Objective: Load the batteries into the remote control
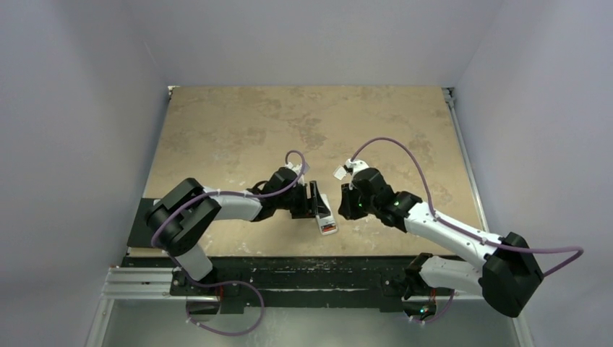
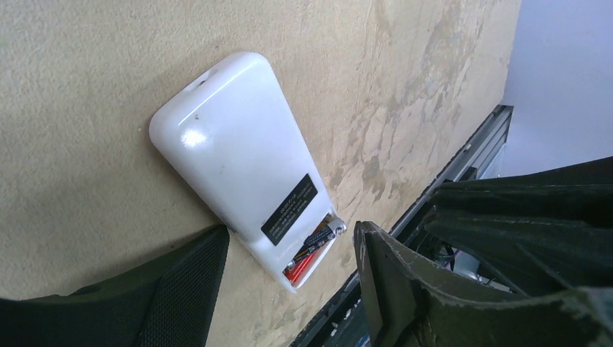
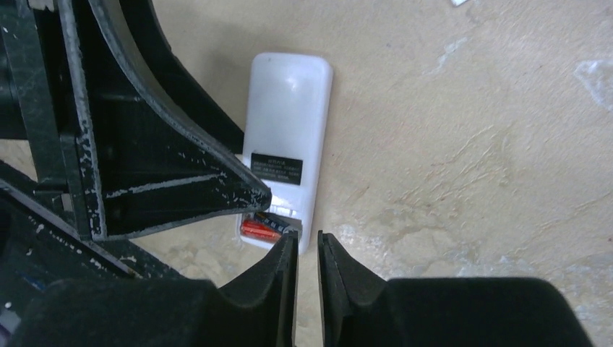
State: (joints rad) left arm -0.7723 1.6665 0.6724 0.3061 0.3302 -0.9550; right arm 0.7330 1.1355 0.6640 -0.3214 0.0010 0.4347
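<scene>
The left arm (image 1: 217, 206) stretches rightward, low over the table (image 1: 238, 123). The left gripper (image 2: 289, 238) is spread wide, a finger on either side of the remote control (image 2: 238, 152), not squeezing it. The white remote control lies back up mid-table, long axis running near to far, open bay toward the arms. The batteries (image 2: 311, 249), orange and dark, sit inside. The right arm (image 1: 441, 228) reaches leftward. The right gripper (image 3: 309, 242) is close by the bay, fingers slightly parted, holding nothing.

White remote control (image 2: 238, 144), reddish-orange battery (image 2: 300, 262)
</scene>
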